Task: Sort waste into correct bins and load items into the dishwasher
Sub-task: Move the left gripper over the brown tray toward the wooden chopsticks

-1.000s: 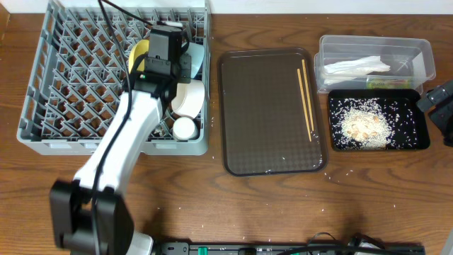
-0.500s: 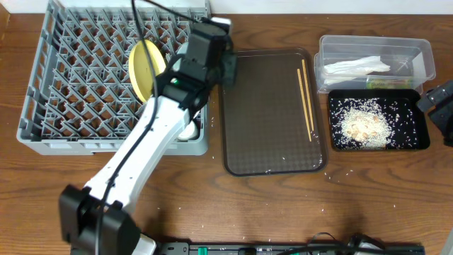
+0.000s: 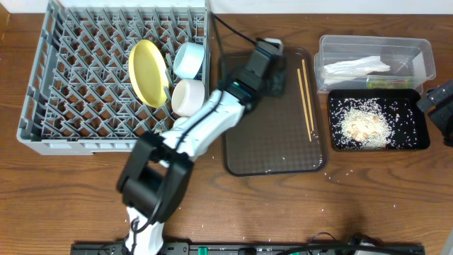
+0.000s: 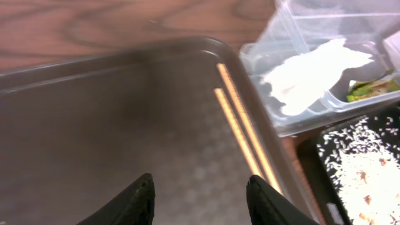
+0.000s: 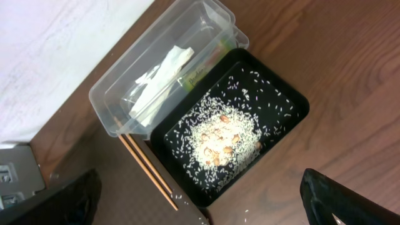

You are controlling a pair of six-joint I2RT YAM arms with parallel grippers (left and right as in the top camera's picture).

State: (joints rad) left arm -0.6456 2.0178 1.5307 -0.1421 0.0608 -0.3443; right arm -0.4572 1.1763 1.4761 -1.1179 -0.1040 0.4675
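Chopsticks (image 3: 306, 99): thin wooden pair, side by side along the right edge of the brown serving tray (image 3: 262, 142), long axis running from far edge to near edge.
Left gripper (image 3: 272, 76): over the tray's far half, just left of the pair, fingers apart, nothing between them.
Right gripper (image 3: 440, 103): beyond the black tray's (image 3: 425, 142) right edge, fingers wide, empty.
Judgement: left arm nearer; closing line should cross the sticks' length.

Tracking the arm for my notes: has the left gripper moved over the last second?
Yes. The left gripper went rightward, from over the dish rack to above the brown tray, near the chopsticks.
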